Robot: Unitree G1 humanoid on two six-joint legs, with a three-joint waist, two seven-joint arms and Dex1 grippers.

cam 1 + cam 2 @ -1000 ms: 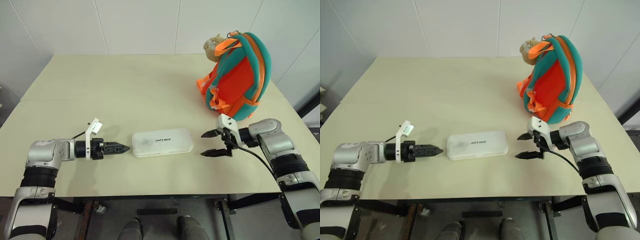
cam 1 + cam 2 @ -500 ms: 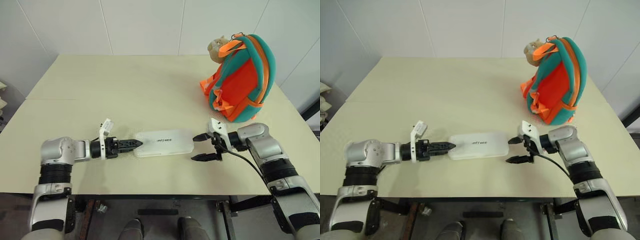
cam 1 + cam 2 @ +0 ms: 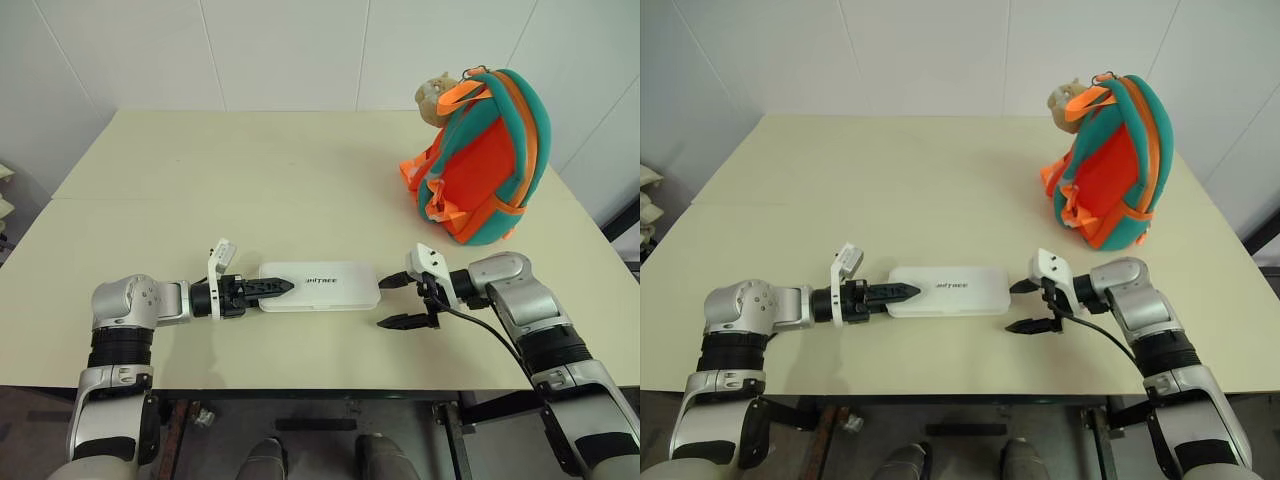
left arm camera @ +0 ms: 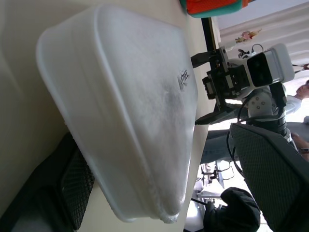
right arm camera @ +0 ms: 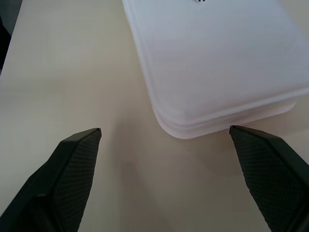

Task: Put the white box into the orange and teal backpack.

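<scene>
Near the surface's (image 3: 300,180) front edge | white box (image 3: 320,287) is lying flat, backpack (image 3: 480,160) standing well apart | you are bracketing its ends: left gripper (image 3: 272,288) and right gripper (image 3: 397,302), jaws spread | next: turning the box on the table, then right gripper to the backpack.

Both arms have silver metal shells with black ribbed joints. Each ends in black, textured, pointed fingers (image 3: 270,288), a white wrist bracket (image 3: 217,255) and a thin black cable (image 3: 490,335).
</scene>
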